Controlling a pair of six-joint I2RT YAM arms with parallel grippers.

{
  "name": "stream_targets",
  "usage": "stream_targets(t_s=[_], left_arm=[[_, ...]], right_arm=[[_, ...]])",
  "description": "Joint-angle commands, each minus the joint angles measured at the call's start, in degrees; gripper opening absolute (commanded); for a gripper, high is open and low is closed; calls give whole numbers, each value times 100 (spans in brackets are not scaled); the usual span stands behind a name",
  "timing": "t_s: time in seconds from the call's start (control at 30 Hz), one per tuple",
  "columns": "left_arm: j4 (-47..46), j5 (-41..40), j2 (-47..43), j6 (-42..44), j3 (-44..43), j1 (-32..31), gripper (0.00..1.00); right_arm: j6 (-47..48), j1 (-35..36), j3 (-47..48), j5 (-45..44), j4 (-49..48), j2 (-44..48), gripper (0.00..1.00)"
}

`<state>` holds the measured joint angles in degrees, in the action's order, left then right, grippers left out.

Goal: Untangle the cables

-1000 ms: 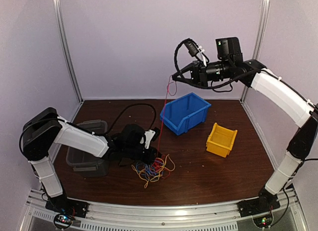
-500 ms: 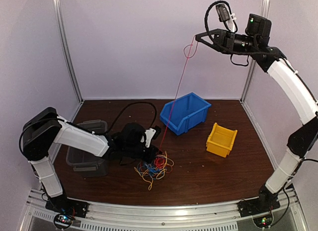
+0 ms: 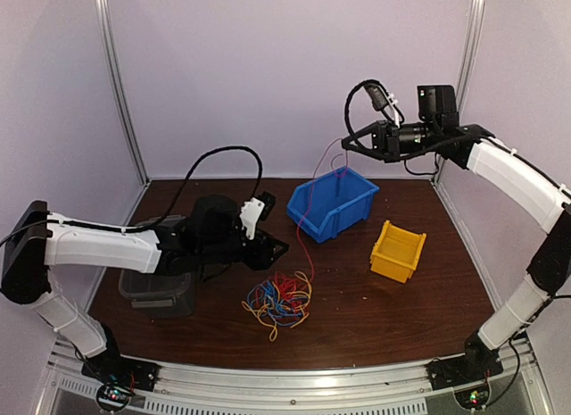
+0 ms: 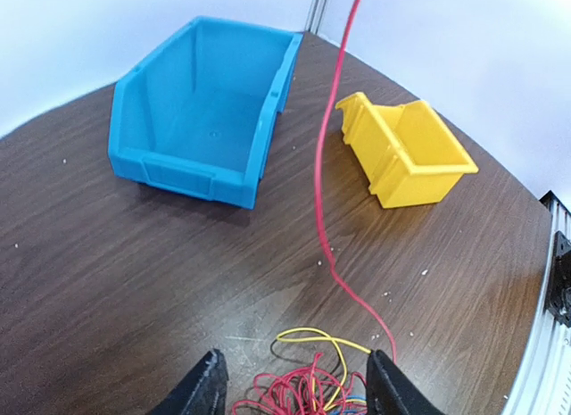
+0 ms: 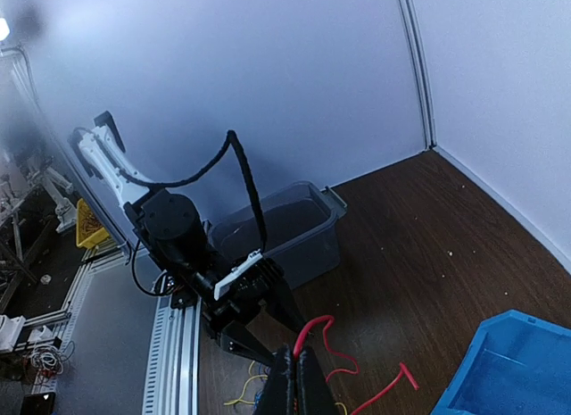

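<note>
Because the cables (image 3: 278, 301) are light, limp and curly (snags are likely), a free end should be gripped. They are heaped on the table (image 3: 410, 317) by the wide-spread left gripper (image 3: 275, 247); one red strand (image 3: 304, 220) is pinched in the closed right gripper (image 3: 346, 145).

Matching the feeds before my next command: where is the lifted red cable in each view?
Top external: red cable runs from the right hand down past the blue bin to the cable pile.
Left wrist: vertical line down the middle, right of the bin.
Right wrist: bottom centre, pinched in that hand's shut fingertips; bin bottom right.
Shared landmark: the blue bin.
</note>
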<state>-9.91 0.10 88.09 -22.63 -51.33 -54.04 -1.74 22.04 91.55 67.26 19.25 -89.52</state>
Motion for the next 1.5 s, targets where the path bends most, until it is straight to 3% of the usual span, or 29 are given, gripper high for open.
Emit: stream_targets(t_s=[0.0,0.13,0.4,0.53,0.7,0.8,0.93,1.1,1.33,1.47], left_arm=[[-290,163,41,871,-207,-240,55],[-1096,173,219,965,-214,-359,57],[-894,-763,1058,843,-929,-355,54],[-690,-875,1249,757,-1118,-350,43],[-910,-777,1036,773,-727,-350,23],[-1131,-564,920,904,-515,-351,0],[-1029,-584,690,975,-543,-353,0],[-727,-988,-116,1168,-775,-325,0],[-231,-1383,-804,1516,-1601,-234,0],[4,-1481,-884,1677,-2048,-212,0]], right_arm=[[619,198,-316,-189,328,408,0],[770,367,-482,-134,488,468,0],[795,449,-436,58,622,523,0],[815,450,-362,167,712,548,0],[870,450,-246,198,882,558,0],[888,453,-259,124,897,554,0],[1073,450,-558,-173,807,561,1],[1848,456,-1358,-1306,843,539,15],[1626,633,-2353,-1656,80,598,48],[1789,1110,-2741,-1907,-73,474,59]])
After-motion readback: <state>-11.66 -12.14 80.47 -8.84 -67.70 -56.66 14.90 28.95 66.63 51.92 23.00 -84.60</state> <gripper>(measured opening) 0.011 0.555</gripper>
